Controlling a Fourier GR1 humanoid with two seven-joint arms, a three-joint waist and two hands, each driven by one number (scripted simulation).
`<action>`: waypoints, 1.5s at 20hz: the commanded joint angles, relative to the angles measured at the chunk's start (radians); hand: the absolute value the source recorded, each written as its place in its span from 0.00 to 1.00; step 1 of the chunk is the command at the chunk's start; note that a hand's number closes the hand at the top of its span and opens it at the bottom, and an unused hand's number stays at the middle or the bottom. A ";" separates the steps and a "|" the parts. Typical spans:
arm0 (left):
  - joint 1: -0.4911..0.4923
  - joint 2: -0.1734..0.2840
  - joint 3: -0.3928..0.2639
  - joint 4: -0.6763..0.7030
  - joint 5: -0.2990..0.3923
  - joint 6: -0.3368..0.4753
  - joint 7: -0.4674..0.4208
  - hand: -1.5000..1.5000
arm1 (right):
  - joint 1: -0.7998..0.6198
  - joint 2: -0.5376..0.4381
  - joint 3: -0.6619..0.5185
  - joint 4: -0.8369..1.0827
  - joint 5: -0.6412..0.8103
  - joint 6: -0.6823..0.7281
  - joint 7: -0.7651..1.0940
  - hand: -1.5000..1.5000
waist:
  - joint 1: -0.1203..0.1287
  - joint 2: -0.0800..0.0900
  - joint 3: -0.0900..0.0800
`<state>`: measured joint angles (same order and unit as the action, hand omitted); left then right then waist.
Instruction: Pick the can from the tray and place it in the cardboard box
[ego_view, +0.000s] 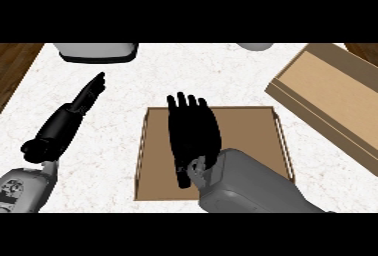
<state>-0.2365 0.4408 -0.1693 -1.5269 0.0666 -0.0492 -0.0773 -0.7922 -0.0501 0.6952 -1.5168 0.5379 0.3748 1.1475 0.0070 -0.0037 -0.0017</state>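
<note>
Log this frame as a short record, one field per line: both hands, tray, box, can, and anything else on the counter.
right hand: open, fingers straight, stretched over the tray
left hand: open, fingers straight, over the counter left of the tray
tray: brown, low-rimmed, centre of the counter, partly hidden by the right hand and forearm
cardboard box: open top, lying at the right, apart from the tray
can: not visible; possibly hidden beneath the right hand
counter: white marbled top
other: grey appliance at the far left edge; pale round object at the far edge, cut off
</note>
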 joint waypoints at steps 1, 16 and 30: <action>-0.029 0.002 0.024 0.022 0.007 -0.015 0.014 0.50 | -0.038 0.048 0.024 0.057 0.040 0.040 0.209 0.00 | -0.005 0.001 0.000; 0.025 -0.033 0.030 -0.006 -0.038 -0.018 -0.009 0.50 | -0.004 0.049 -0.001 0.223 0.140 0.021 0.105 0.00 | 0.000 0.003 0.001; 0.034 -0.057 0.073 0.030 -0.078 -0.054 -0.057 0.50 | 0.096 0.049 0.038 0.291 0.179 -0.071 0.045 0.00 | 0.001 0.004 0.001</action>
<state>-0.2135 0.3802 -0.1148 -1.5188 -0.0016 -0.0960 -0.0992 -0.7210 -0.0149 0.7080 -1.2720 0.6907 0.3360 1.0741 0.0064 -0.0004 -0.0003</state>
